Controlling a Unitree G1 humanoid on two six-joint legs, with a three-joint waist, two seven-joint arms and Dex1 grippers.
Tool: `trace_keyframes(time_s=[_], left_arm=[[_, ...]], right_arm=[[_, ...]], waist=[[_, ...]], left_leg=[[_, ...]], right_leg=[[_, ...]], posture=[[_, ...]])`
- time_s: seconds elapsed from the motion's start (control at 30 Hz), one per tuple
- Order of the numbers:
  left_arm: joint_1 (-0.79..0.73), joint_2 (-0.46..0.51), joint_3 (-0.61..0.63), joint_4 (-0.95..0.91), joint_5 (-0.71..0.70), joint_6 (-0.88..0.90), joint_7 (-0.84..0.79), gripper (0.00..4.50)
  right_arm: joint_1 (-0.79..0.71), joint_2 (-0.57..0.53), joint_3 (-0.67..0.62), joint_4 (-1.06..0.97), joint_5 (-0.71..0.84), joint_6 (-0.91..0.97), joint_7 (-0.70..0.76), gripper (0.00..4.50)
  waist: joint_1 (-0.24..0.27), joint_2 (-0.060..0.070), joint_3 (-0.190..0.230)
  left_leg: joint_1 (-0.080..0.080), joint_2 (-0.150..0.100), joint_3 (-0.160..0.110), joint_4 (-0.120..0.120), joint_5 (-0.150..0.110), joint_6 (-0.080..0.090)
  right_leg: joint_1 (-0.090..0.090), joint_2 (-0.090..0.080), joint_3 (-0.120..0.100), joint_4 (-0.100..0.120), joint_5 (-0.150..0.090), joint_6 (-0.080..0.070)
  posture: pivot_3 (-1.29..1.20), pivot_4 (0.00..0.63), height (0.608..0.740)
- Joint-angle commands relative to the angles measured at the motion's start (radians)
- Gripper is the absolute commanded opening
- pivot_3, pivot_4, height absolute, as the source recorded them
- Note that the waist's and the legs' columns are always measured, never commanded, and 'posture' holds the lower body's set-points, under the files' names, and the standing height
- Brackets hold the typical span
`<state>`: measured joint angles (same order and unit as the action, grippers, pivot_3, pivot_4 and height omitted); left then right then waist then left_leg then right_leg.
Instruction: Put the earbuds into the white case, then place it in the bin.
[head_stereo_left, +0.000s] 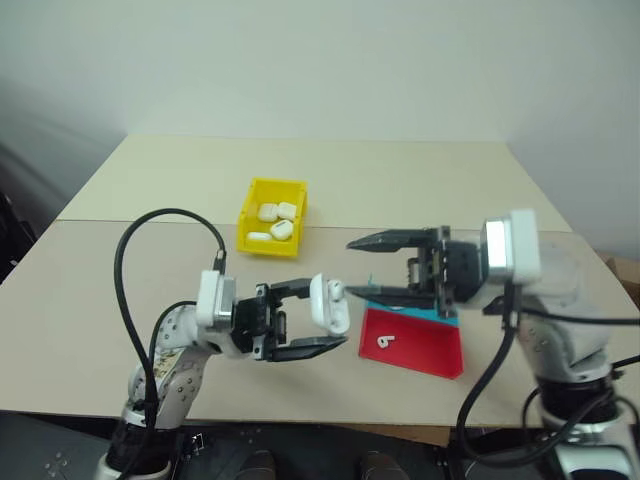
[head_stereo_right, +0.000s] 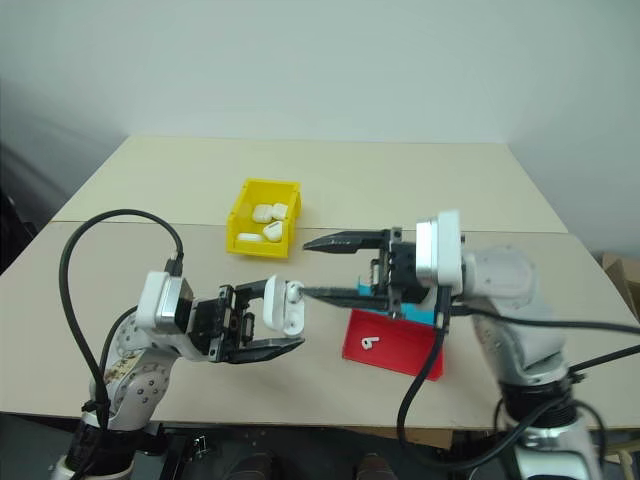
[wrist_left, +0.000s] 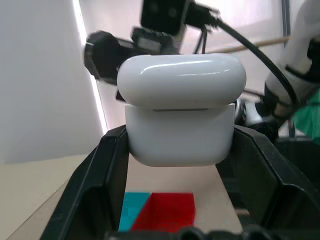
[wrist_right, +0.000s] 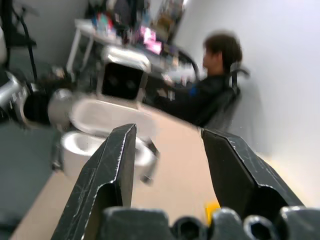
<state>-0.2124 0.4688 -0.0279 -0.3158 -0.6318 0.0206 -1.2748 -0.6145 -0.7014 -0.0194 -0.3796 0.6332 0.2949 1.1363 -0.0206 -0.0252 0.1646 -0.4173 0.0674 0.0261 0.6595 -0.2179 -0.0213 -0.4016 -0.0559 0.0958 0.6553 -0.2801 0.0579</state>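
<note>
My left gripper (head_stereo_left: 326, 314) is shut on the white case (head_stereo_left: 328, 305), held above the table's front part with its lid ajar (wrist_left: 181, 115). A small white piece, seemingly one of the earbuds (head_stereo_left: 337, 290), sits at the case's open top. Another earbud (head_stereo_left: 385, 340) lies on the red part of the tray. My right gripper (head_stereo_left: 352, 267) hangs open just right of the case, pointing at it, with nothing between its fingers (wrist_right: 107, 175). The yellow bin (head_stereo_left: 250, 200) stands behind the case and holds several white cases.
The flat red-and-blue tray (head_stereo_left: 425, 350) lies under my right gripper near the table's front edge. Black cables loop off both arms. A seated person (wrist_right: 220, 75) shows in the background of the right wrist view.
</note>
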Motion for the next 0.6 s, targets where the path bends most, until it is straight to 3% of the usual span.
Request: trace_keyframes(time_s=[0.03, 0.13, 0.2, 0.37, 0.6], left_arm=[[0.056, 0.055, 0.034, 0.055, 0.052, -0.112, -0.093, 2.76], [0.122, 0.092, 0.056, 0.078, 0.057, -0.146, -0.121, 2.76], [0.146, 0.103, 0.062, 0.086, 0.065, -0.166, -0.121, 2.76], [0.157, 0.094, 0.049, 0.107, 0.103, -0.211, -0.105, 2.76], [0.171, 0.080, 0.028, 0.089, 0.121, -0.228, -0.077, 2.76]], right_arm=[[-0.079, -0.120, 0.011, 0.086, -0.102, 0.087, 0.003, 2.57], [-0.180, -0.263, 0.191, 0.217, -0.312, 0.140, 0.096, 2.57], [-0.266, -0.283, 0.311, 0.307, -0.423, 0.174, 0.142, 2.57], [-0.434, -0.201, 0.512, 0.471, -0.615, 0.196, 0.230, 2.57], [-0.543, -0.071, 0.655, 0.680, -0.808, 0.119, 0.273, 2.57]], waist=[[0.002, 0.000, 0.000], [0.003, 0.000, 0.000], [0.000, 0.000, 0.000], [-0.006, 0.001, 0.000], [-0.001, 0.001, 0.001]], left_leg=[[0.000, 0.000, 0.000, -0.001, 0.000, 0.000], [0.000, 0.000, 0.001, -0.001, 0.000, 0.000], [0.000, 0.001, 0.002, -0.001, 0.000, 0.000], [0.000, 0.001, 0.003, -0.001, 0.000, 0.000], [-0.003, 0.001, 0.003, -0.001, 0.000, 0.000]], right_leg=[[0.000, 0.000, 0.000, 0.000, 0.000, 0.000], [0.000, 0.000, 0.000, -0.001, -0.001, -0.001], [-0.001, -0.001, 0.001, -0.001, -0.001, -0.001], [-0.003, 0.000, 0.001, 0.000, -0.001, -0.001], [-0.004, -0.001, 0.001, 0.000, -0.001, -0.001]], posture=[[0.00, 0.150, 0.740], [0.00, 0.150, 0.740], [0.00, 0.150, 0.740], [0.00, 0.150, 0.740], [0.00, 0.150, 0.740]])
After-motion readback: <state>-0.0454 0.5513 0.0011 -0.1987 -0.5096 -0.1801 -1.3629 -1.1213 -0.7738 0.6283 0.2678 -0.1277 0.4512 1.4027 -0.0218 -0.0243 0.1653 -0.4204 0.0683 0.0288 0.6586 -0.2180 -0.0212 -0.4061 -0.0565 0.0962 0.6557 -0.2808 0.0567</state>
